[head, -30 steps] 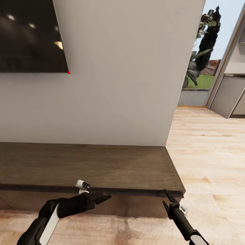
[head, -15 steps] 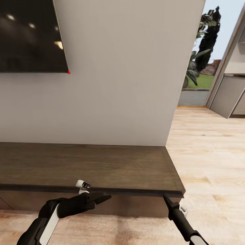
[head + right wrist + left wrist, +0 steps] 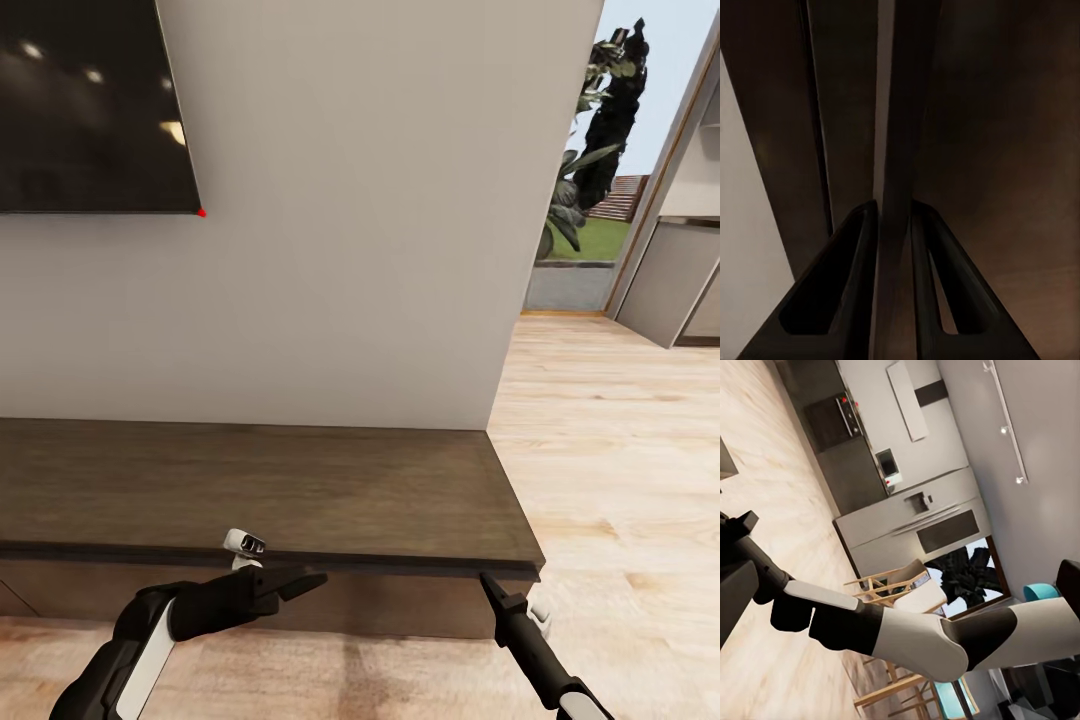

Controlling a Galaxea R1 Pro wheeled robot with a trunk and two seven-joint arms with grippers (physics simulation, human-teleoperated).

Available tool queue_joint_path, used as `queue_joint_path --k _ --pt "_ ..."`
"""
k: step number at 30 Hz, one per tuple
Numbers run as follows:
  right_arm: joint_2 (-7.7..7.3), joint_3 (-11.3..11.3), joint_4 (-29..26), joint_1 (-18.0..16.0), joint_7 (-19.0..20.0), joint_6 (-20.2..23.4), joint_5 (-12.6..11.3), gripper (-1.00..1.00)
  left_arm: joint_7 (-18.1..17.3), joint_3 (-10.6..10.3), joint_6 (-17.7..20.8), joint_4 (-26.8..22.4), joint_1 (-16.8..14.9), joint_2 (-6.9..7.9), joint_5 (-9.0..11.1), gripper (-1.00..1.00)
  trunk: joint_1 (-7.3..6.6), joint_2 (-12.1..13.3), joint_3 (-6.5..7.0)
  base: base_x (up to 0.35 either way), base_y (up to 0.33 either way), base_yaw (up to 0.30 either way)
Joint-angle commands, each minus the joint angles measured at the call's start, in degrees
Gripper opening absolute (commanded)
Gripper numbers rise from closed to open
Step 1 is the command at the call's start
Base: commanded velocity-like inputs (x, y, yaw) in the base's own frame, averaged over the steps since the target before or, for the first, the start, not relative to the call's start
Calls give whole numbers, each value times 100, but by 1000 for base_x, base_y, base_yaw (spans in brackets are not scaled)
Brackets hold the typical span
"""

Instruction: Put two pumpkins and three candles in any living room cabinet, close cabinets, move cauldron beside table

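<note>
The low dark-brown cabinet (image 3: 300, 490) was seen along the grey wall (image 3: 380, 250), its flat top lying across the lower half of the head view from about 9 o'clock to about 4 o'clock, and its fronts appeared closed. A dark screen (image 3: 85, 100) was mounted on the wall at about 10 o'clock. The light wood-plank floor (image 3: 610, 450) was spread at 3 o'clock, and a glass door with garden plants (image 3: 590, 160) was seen at about 2 o'clock. The left gripper (image 3: 305, 580) was held in front of the cabinet's front edge at about 7 o'clock, its fingers spread wide open and nothing held between them. The right gripper (image 3: 487, 583) was placed at about 5 o'clock, its tip touching the underside of the cabinet's top edge near the right corner. In the right wrist view, the two fingers (image 3: 855, 255) were seen closed on a thin dark edge of the cabinet (image 3: 896, 150), one finger on each side of it. In the left wrist view, the right arm (image 3: 907, 634) was seen, with a kitchen (image 3: 900, 502) behind it.
</note>
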Motion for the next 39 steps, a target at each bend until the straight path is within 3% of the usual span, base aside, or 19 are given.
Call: queue_joint_path --k 1,19,39 --pt "1 -8 -31 -7 29 97 -105 -100 -5 -6 59 1 -3 2 21 100 -2 -2 -4 0 0 0" --pt "1 -10 -31 -7 29 105 -105 -100 -6 -6 55 1 -3 2 31 100 -2 -2 -4 -36 0 0" --pt "1 -8 -31 -7 29 105 -105 -100 -5 -12 52 1 -3 -1 22 100 -2 -2 -4 -320 0 0"
